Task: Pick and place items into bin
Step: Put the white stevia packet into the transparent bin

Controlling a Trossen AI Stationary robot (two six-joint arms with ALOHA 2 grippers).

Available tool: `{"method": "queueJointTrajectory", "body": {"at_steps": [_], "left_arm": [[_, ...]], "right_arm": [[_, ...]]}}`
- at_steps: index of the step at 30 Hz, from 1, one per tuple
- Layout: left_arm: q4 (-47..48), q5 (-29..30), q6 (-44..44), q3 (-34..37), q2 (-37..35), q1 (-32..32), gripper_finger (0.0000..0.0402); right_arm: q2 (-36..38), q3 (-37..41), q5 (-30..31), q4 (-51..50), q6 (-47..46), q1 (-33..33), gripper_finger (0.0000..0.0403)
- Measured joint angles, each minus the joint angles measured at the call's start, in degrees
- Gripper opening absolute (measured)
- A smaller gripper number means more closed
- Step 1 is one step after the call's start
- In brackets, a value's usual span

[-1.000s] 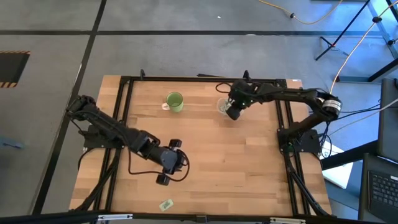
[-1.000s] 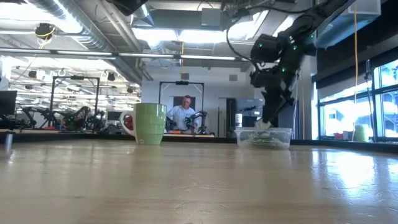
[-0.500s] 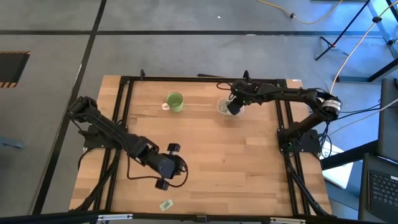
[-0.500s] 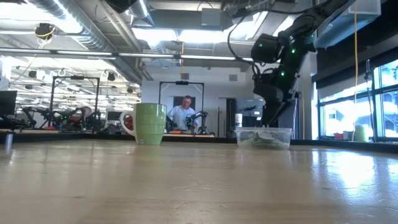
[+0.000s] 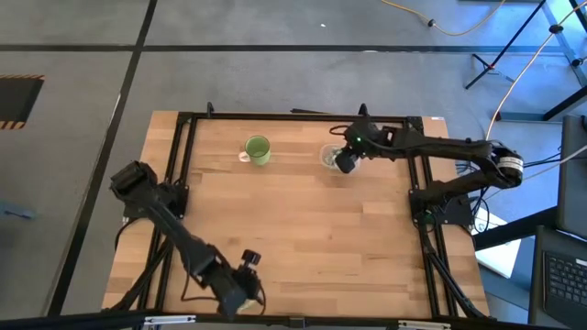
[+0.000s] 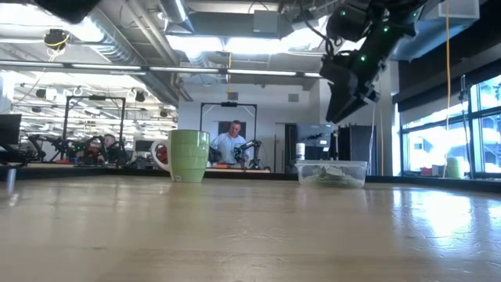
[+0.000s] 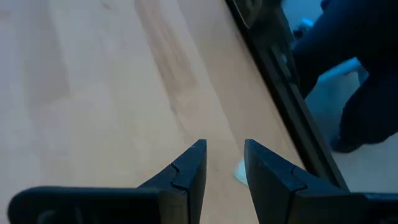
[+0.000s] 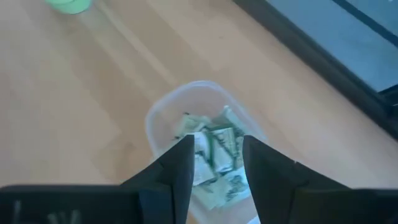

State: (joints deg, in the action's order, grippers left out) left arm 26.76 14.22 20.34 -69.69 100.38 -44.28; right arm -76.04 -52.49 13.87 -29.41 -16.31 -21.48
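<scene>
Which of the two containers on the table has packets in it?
The clear bin, under the right gripper: pale green and silvery packets lie piled inside. The green mug alongside it shows none.

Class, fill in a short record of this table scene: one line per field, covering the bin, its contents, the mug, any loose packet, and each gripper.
Bin: small clear plastic tub, far side of the wooden table
Contents: pale green and silvery-white packets piled inside
Mug: green mug, upright, apart from the tub
Loose packet: one pale packet near the table's front edge
Right gripper: open, empty, above the tub
Left gripper: open, empty, over the loose packet
</scene>
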Motion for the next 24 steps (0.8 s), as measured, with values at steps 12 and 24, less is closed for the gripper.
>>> {"method": "queueJointTrajectory", "body": {"at_steps": [12,24], "left_arm": [[0.22,-3.82,3.11,-0.35,8.99,-2.29,0.0102],[-0.14,-6.15,2.92,-0.62,12.42,-2.24,0.0093]], "right_arm": [[-0.32,0.00,0.02,-0.02,-6.52,5.33,0.0139],[-0.32,-0.01,0.05,-0.04,-7.44,6.43,0.0139]]}}
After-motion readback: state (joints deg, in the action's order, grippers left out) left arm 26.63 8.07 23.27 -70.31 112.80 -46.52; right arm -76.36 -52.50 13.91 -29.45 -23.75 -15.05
